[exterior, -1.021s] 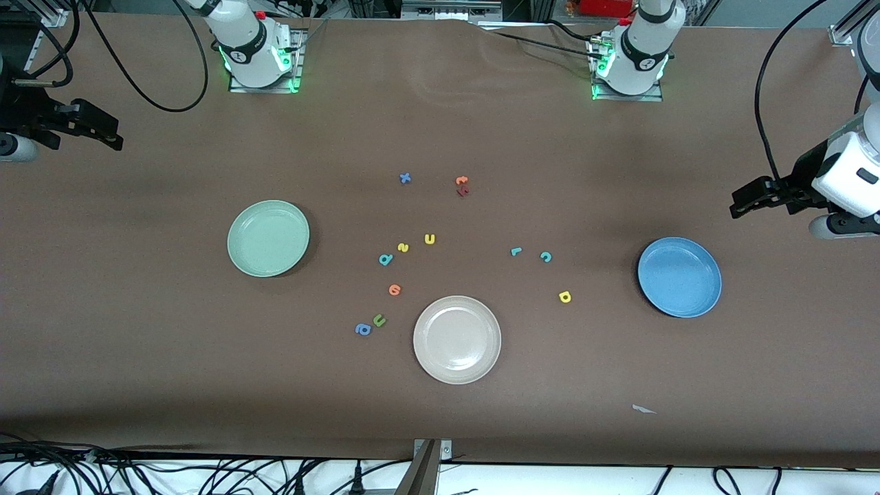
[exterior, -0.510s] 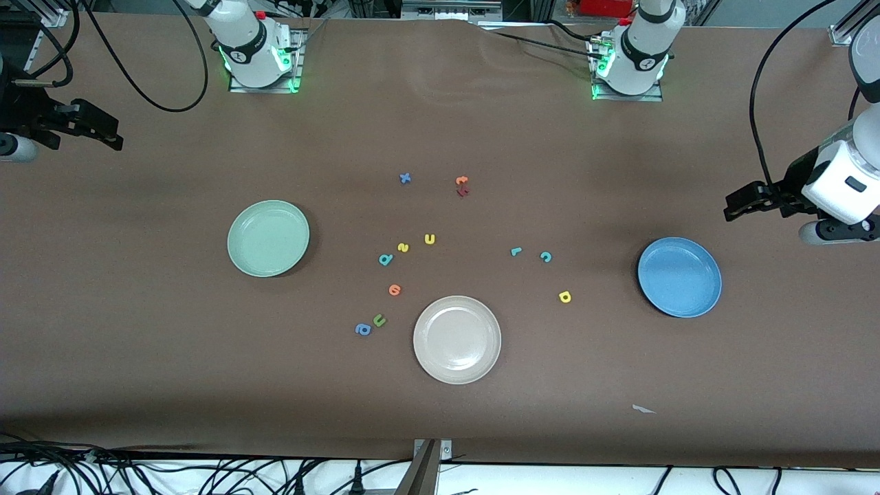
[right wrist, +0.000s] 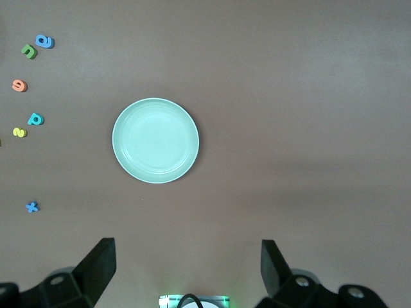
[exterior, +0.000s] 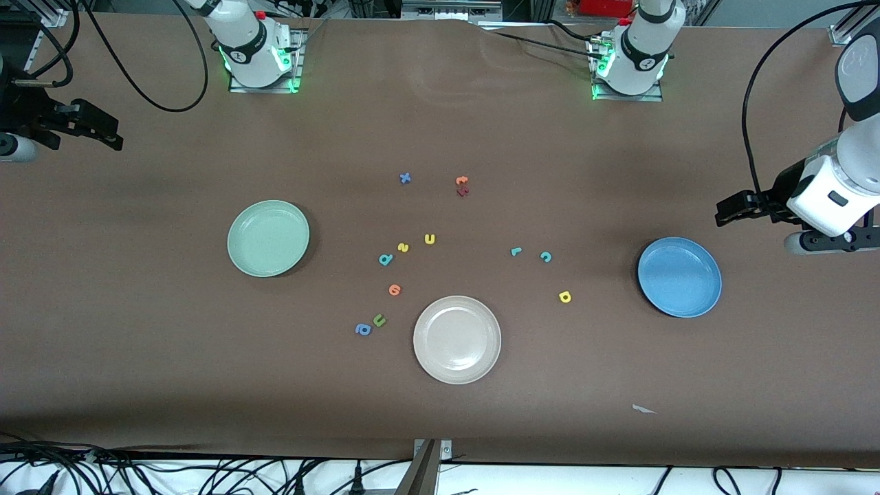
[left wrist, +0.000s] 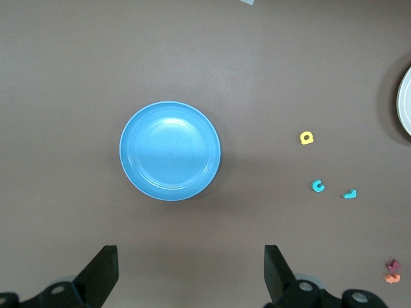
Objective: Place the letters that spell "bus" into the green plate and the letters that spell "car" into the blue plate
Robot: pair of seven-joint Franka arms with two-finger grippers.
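1. Letters first? Nope: left gripper (exterior: 722, 210) hangs wide open, empty, over bare table near the round sky-blue plate (exterior: 679, 277).
2. Right gripper (exterior: 113, 137) waits, open too.
3. Teal foam "c" (exterior: 546, 257), teal "r" (exterior: 515, 251), yellow "a" (exterior: 564, 297) lie mid-table.
4. Teal "b" (exterior: 386, 259), yellow "s" (exterior: 403, 247), yellow "u" (exterior: 430, 239) lie beside the mint-green plate (exterior: 268, 238).

Three round plates lie on the worktop (exterior: 137, 330): one green plate (exterior: 268, 238), under the right pincer (right wrist: 186, 269); one blue plate (exterior: 679, 277), under the left pincer (left wrist: 189, 273); and one beige-white plate (exterior: 457, 339), well apart from both.

Twelve foam letters lie between the pincers. Three are teal: a "b" (exterior: 386, 259), a "c" (exterior: 546, 257) and an "r" (exterior: 516, 251). Three are yellow: an "s" (exterior: 403, 247), a "u" (exterior: 430, 239) and an "a" (exterior: 564, 297). Two are blue: an "x" (exterior: 405, 179) and a blue "a" (exterior: 362, 330). One is a green "u" (exterior: 379, 320). Two are orange: a lone orange letter (exterior: 394, 290) and one orange piece (exterior: 461, 181) touching the single dark red letter (exterior: 463, 192).

One scrap of white paper (exterior: 643, 410) lies well apart from either pincer.
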